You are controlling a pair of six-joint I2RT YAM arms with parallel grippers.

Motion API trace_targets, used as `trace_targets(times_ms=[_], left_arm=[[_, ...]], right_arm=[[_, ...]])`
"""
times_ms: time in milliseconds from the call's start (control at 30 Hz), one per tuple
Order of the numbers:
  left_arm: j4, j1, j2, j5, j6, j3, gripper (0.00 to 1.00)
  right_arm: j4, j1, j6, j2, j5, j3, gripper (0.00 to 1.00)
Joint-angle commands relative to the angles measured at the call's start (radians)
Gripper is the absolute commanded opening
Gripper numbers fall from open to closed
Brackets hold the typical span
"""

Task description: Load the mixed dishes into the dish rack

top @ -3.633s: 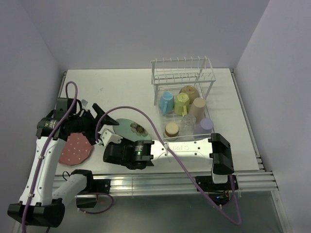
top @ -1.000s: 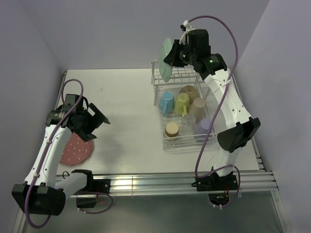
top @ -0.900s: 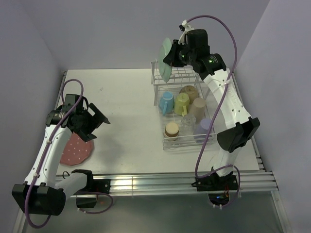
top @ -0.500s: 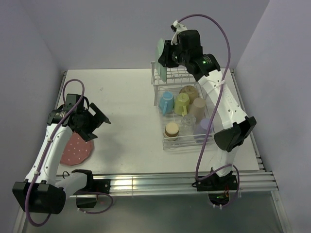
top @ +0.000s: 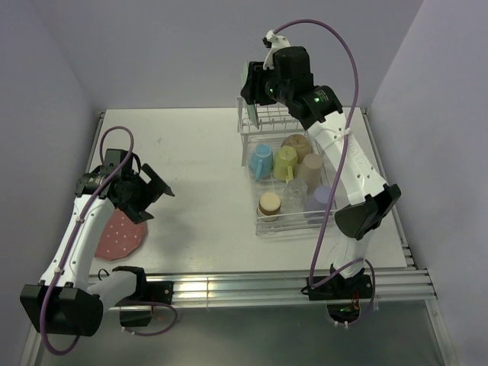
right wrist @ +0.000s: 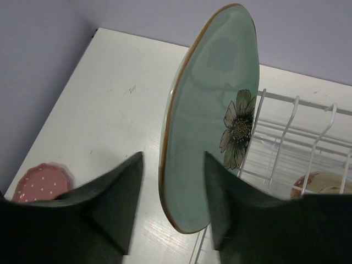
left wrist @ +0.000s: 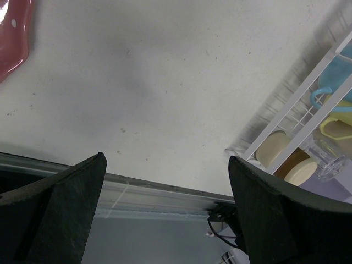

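The mint-green plate [right wrist: 209, 121] with a flower print stands on edge at the left end of the dish rack's [right wrist: 291, 126] prong row. My right gripper [right wrist: 173, 157] is open astride it, with a gap between the left finger and the rim. From above, the plate [top: 248, 76] is edge-on beside the right gripper [top: 259, 84], over the white rack [top: 324, 130]. The pink dotted plate [top: 118, 236] lies flat at the table's left. My left gripper [top: 145, 194] hovers open just above and right of it, holding nothing.
The rack's lower basket holds a blue cup [top: 261, 160], a yellow cup [top: 286, 162], tan cups [top: 310, 169], a lavender cup [top: 322, 197] and a clear glass [top: 294, 194]. Walls close in on three sides. The table's front rail [left wrist: 137, 192] lies in front of the left gripper.
The right arm turned the mint-green plate edge-on and carried it back and right to the rack's left end, then its jaws spread apart. The left arm has moved lower.
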Motion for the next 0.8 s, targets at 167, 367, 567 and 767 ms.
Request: trace_targets(times_ms=[167,367,567,767], left_arm=[[-0.05,0.001,0.032,-0.151,-0.008,-0.004,0.99],[-0.09,0.001,0.145,-0.289,-0.026,0.034,0.99],[-0.094,0.05,0.282,-0.392,0.026,0.086,0.99],[-0.111,0.101,0.342,-0.525,0.078,0.117,0.99]], right_arm=[[0.028,0.012,-0.012,-0.043,0.017,0.027,1.0],[0.028,0.03,-0.008,-0.077,0.022,-0.007,1.0],[0.031,0.042,0.029,-0.169,0.037,-0.048,1.0],[0.071,0.062,0.09,-0.354,-0.009,-0.163,1.0]])
